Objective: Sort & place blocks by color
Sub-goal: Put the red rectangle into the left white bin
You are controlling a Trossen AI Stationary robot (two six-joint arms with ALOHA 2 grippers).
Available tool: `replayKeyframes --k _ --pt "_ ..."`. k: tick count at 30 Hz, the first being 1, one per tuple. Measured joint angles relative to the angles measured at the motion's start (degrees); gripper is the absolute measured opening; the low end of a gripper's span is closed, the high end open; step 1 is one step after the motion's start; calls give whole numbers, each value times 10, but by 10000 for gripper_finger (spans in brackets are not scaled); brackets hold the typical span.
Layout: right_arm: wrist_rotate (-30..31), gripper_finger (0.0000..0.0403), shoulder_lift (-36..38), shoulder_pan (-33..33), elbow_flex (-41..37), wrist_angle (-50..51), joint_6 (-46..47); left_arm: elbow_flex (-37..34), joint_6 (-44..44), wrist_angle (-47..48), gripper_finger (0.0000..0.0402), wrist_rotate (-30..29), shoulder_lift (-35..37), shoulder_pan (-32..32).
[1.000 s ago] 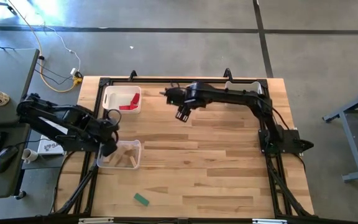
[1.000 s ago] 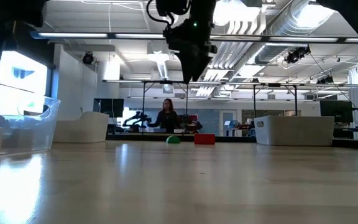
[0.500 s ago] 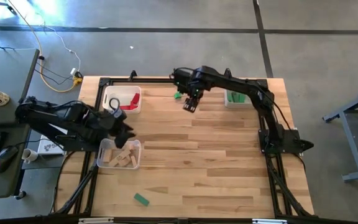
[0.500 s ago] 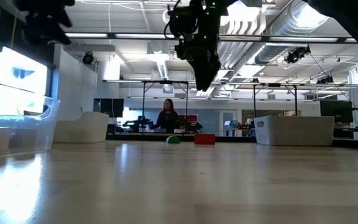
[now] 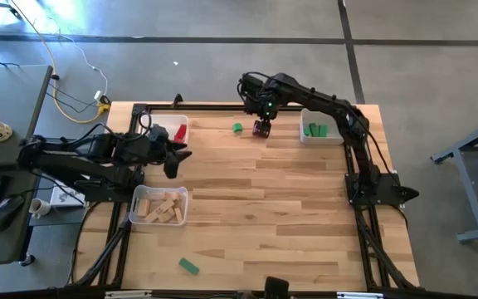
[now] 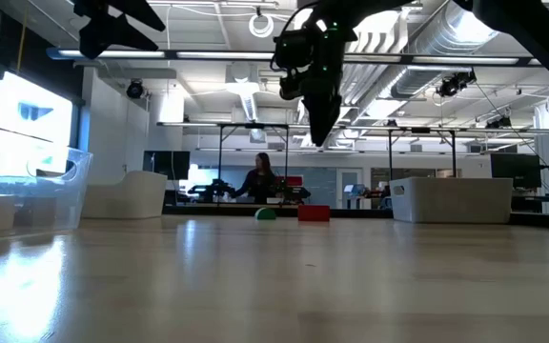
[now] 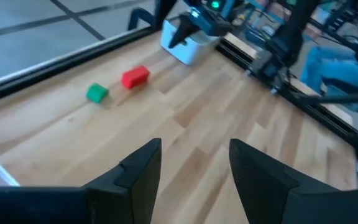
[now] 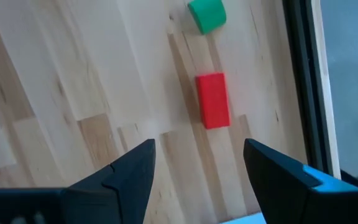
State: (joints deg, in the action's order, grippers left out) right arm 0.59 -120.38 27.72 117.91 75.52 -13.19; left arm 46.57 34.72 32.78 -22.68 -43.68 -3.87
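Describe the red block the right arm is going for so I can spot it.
Look along the table's far edge, left of the white bin holding green blocks. The red block lies below the right tool, beside a smaller green block; it is the only loose red one.

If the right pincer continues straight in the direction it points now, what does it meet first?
Most likely the red block: the right wrist view shows it lying on the table just ahead of the open right pincer, with the green block beyond it. How far the pincer hangs above it is unclear.

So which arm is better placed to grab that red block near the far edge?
Right. The right gripper hovers open just above the red block, while the left gripper is farther off.
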Motion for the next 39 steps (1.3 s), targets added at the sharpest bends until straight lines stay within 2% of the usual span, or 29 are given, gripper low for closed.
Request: replayKeyframes --k 17,27,39 --pt "-11 232 -15 32 -2 -40 -24 0 -9 -1 174 -2 -2 -87" --pt "2 232 -16 32 -65 -59 -53 0 -9 -1 174 2 -2 -120" --pt "-25 232 -16 38 -127 -114 -163 0 -9 -1 174 18 -2 -131"
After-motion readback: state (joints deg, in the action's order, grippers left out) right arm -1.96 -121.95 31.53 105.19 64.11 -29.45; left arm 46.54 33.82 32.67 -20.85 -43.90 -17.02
